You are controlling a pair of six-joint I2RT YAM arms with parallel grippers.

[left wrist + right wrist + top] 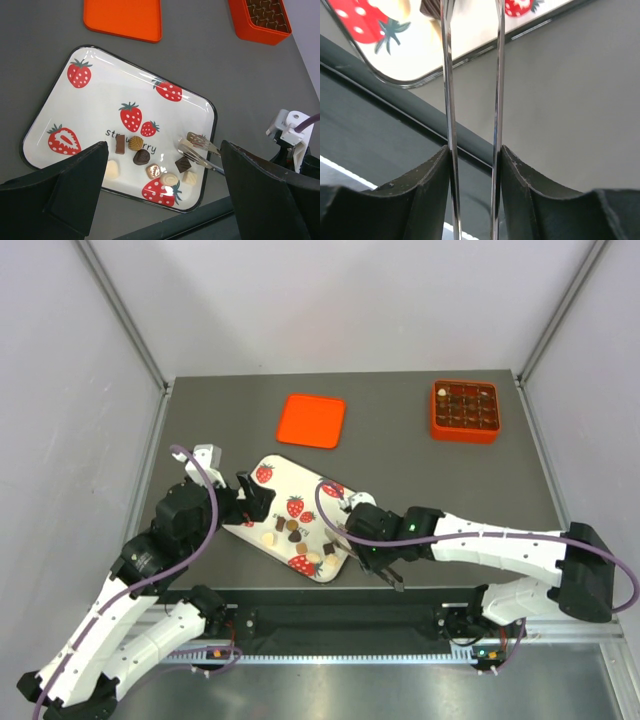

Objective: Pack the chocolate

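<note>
In the top external view, the right gripper (350,537) is clamped on a pair of slim metal tongs (334,533). Their tips reach ahead of its jaws over the white rectangular tray printed with red strawberries (268,478), where the small brown and cream chocolate pieces (292,532) lie loose. The square orange box with a grid of cells (466,411) sits well apart, beyond and to the side of those jaws, with the flat orange lid (312,420) lying separately. The left gripper (255,497) hangs at the opposite edge of the tray and holds nothing. In the left wrist view, the left jaws stand wide apart and frame the tray. The pieces lie between and ahead of them, and the parted tong tips sit at a cream piece (185,144), just beside a dark square piece (183,163). In the right wrist view, the black fingers (430,190) press the two tong arms, which run straight ahead from the jaws to the tray rim. The step in hand looks like picking up one piece. The next move calls for a gentle squeeze, a clean lift, and a carry to a free cell, though which cells are free cannot be told.
</note>
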